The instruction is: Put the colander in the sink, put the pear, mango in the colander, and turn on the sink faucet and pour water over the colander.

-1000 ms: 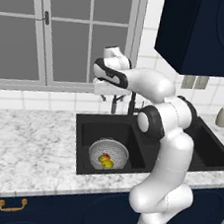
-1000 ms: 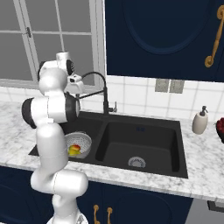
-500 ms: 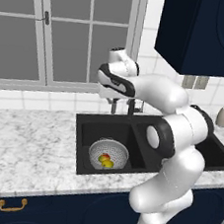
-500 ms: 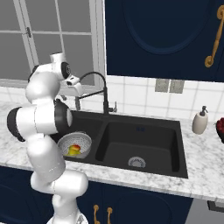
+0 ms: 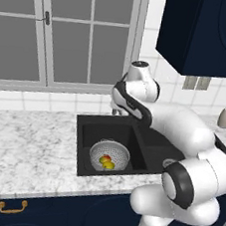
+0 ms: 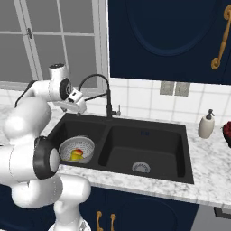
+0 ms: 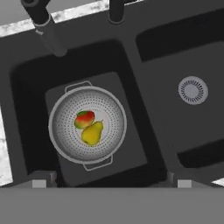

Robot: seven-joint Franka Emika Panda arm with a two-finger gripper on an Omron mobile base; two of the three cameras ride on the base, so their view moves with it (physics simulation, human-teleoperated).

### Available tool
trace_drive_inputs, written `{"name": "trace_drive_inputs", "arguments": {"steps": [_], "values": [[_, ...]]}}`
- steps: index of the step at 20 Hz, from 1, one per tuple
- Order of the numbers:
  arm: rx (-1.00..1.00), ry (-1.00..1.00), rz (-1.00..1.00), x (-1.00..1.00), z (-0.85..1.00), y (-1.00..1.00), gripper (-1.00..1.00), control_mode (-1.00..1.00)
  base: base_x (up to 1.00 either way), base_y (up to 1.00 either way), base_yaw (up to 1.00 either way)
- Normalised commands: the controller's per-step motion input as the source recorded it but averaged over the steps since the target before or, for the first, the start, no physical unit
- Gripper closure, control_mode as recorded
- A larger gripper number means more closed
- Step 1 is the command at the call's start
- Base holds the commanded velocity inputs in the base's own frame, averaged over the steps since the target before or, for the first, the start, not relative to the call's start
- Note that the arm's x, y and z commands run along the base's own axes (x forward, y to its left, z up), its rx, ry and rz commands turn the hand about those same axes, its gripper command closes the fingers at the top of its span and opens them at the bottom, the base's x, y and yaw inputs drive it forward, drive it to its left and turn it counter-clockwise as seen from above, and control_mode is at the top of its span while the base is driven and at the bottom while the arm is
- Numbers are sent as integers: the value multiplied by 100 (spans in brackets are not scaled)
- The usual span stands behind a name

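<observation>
- Sitting in the left basin of the sink (image 6: pixel 180 135), the colander (image 7: pixel 87 124) holds the pear (image 7: pixel 92 133) and mango (image 7: pixel 85 118).
- Above the colander, the gripper (image 6: pixel 77 108), jaws wide and empty, has swung nearer the sink faucet (image 6: pixel 107 92).
- Only the water step appears left.

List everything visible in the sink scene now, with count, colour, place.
sink: 1, black, two basins, set in the marbled counter
colander: 1, silver, in the left basin
pear: 1, yellow, in the colander
mango: 1, red-green, in the colander, beside the pear
sink faucet: 1, black, behind the sink
soap dispenser: 1, beige, on the counter right of the sink
window: 1, grey, behind the counter
gripper: 1, open, empty, above the left basin
</observation>
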Motion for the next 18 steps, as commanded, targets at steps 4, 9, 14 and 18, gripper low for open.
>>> {"name": "trace_drive_inputs", "arguments": {"steps": [4,9,14,18], "values": [[0,0,34,-61,3,-41,-100,-100,0,0,0],[0,0,52,-30,0,-72,-100,-100,0,0,0],[0,-2,52,-12,-2,-68,-100,-100,0,0,0],[0,-24,34,4,-8,-50,-100,-100,0,0,0]]}}
